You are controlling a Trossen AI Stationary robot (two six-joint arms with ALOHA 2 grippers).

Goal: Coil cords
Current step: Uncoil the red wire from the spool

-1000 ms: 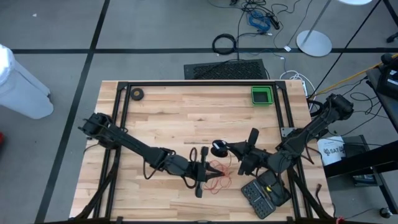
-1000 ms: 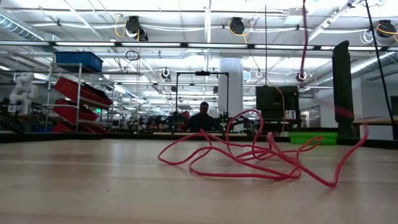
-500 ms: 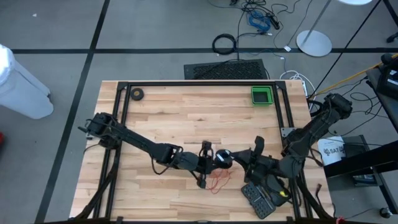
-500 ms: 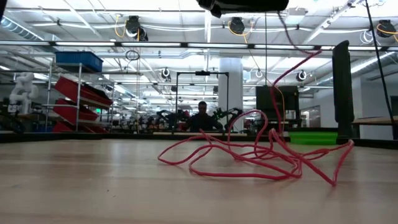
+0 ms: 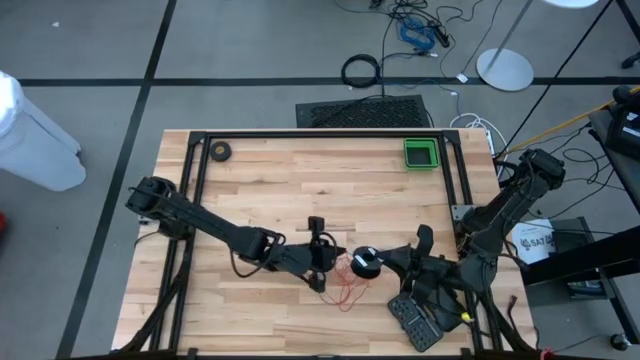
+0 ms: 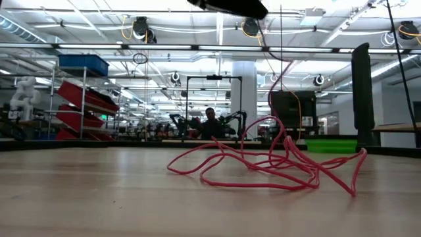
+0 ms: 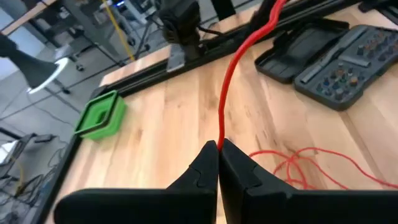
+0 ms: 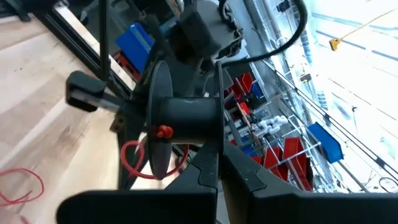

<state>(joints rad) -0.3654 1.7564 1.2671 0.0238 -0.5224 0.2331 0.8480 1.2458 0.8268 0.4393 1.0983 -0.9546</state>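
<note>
The thin red cord lies in a loose pile [image 5: 347, 290] on the wooden table, also seen in the low view [image 6: 263, 168] and the left wrist view [image 7: 311, 165]. One strand [image 6: 276, 72] rises from the pile. The small black reel [image 5: 366, 263] hangs above the table in my right gripper [image 5: 382, 265], which is shut on it; the cord's end [image 8: 163, 131] is fixed at the reel's hub. My left gripper [image 5: 338, 262] is just left of the reel, shut on the cord. My left gripper pinches a single strand of the red cord [image 7: 219, 140] between its two fingertips. The fingers come from the table's left and lie across the strand. From the fingers the strand runs nearly straight up toward the reel; the rest lies slack on the table. My right gripper pinches the rim of one reel flange [image 8: 218, 140] between its two fingers, coming from the table's right. The reel [image 8: 186, 115] is lifted clear of the table, lying flat with its round face up.
An open black tool case [image 5: 425, 315] lies at the near right, close under my right arm. A green bin [image 5: 420, 153] stands at the far right and a small black ring roll [image 5: 220, 151] at the far left. A person [image 6: 210, 122] sits far behind the table.
My right gripper has carried the reel toward the table's near edge and a little right. My left gripper has gone toward the far edge, beside the reel. The rising strand has swung across, and the pile's outer loop has been drawn in.
</note>
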